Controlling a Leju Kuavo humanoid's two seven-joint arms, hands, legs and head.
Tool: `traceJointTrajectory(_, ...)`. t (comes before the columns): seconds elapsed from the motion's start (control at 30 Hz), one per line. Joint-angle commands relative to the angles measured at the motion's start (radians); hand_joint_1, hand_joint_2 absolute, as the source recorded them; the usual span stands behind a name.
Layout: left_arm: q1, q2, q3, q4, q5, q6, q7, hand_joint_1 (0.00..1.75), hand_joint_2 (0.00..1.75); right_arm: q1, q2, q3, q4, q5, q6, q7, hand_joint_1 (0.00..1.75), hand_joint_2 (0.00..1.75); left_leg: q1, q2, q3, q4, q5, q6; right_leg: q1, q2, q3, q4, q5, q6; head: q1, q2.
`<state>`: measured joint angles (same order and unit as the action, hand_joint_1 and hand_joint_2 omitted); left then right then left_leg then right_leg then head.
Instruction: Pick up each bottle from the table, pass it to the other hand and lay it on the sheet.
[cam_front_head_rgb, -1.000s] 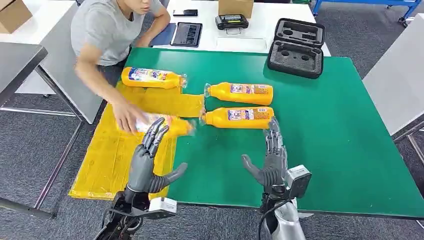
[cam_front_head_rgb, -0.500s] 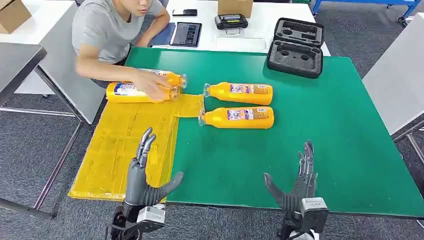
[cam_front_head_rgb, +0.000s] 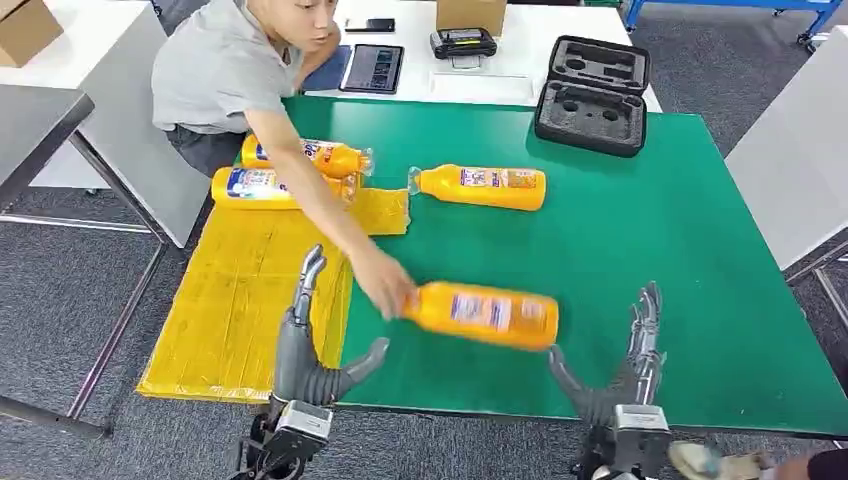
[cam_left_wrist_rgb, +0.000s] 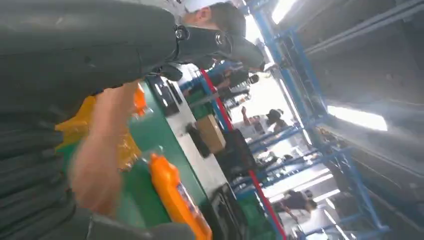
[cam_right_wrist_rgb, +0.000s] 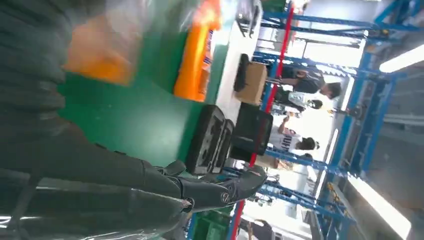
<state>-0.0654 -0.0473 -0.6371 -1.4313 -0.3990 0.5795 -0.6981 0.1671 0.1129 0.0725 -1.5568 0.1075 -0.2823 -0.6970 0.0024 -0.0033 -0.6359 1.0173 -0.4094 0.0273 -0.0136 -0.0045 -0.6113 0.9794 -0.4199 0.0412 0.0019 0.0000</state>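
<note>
A green desk (cam_front_head_rgb: 650, 230) carries a yellow sheet (cam_front_head_rgb: 250, 290) at its left side, where two orange bottles (cam_front_head_rgb: 280, 185) lie, with a third bottle (cam_front_head_rgb: 482, 187) on bare green. A person's hand (cam_front_head_rgb: 385, 288) grips a fourth bottle (cam_front_head_rgb: 485, 314) near the front edge. The left robot hand (cam_front_head_rgb: 305, 345) and right robot hand (cam_front_head_rgb: 625, 365) stand upright, fingers spread, holding nothing.

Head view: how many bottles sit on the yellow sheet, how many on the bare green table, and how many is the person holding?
On the yellow sheet: 2
On the green table: 1
In the person's hand: 1
Total: 4 orange bottles
</note>
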Motion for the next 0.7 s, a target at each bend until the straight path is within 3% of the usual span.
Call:
traceJointTrajectory(0.03,-0.074,0.036,-0.102,0.071,0.013,-0.014,0.000,0.00,1.75,-0.045,0.005,-0.077,0.026,-0.026,0.054,-0.001,0.00,1.75,0.000,0.000,0.004,-0.001,-0.001,-0.001,0.000,0.000,0.004,-0.001,-0.001,-0.001,0.000,0.000)
traceJointTrajectory(0.23,-0.108,0.028,-0.105,0.098,0.025,-0.047,0.000,0.00,1.75,-0.013,0.008,-0.064,0.017,0.048,0.019,-0.001,0.00,1.75,0.000,-0.002,0.005,-0.001,-0.001,-0.001,0.000,-0.002,0.005,-0.001,-0.002,-0.001,0.000,0.000)
traceJointTrajectory(0.37,-0.104,0.002,-0.054,0.128,-0.017,-0.087,0.000,0.00,1.75,-0.034,0.000,-0.008,0.099,0.179,-0.129,-0.001,0.00,1.75,0.001,0.000,0.004,-0.001,-0.001,-0.001,0.001,0.000,0.004,-0.001,-0.001,-0.001,0.000,0.000)
traceJointTrajectory(0.47,-0.113,0.004,-0.050,0.145,-0.016,-0.108,0.000,0.00,1.75,-0.067,0.004,0.022,0.195,0.225,-0.117,-0.001,0.00,1.75,0.001,0.002,0.005,-0.002,-0.001,-0.001,0.001,0.002,0.005,-0.002,0.000,-0.001,0.000,0.000)
traceJointTrajectory(0.5,-0.118,0.008,-0.052,0.155,-0.020,-0.110,0.000,0.00,1.75,-0.074,-0.005,0.038,0.217,0.306,-0.134,0.006,0.00,1.75,0.001,0.003,0.012,-0.004,-0.003,-0.002,0.002,0.003,0.012,-0.004,-0.002,-0.003,0.000,0.000)
traceJointTrajectory(0.6,-0.119,0.015,-0.045,0.160,-0.029,-0.106,0.000,0.00,1.75,-0.095,-0.005,0.056,0.267,0.417,-0.165,0.034,0.00,1.75,0.001,0.001,0.003,-0.001,0.000,-0.001,0.001,0.001,0.003,-0.001,0.000,-0.001,0.000,0.000)
traceJointTrajectory(0.7,-0.122,0.018,-0.049,0.154,-0.019,-0.125,0.000,0.00,1.75,-0.103,-0.005,0.050,0.282,0.432,-0.174,0.042,0.00,1.75,0.001,0.002,0.008,-0.002,-0.002,-0.002,0.001,0.002,0.007,-0.002,-0.001,-0.002,0.000,0.000)
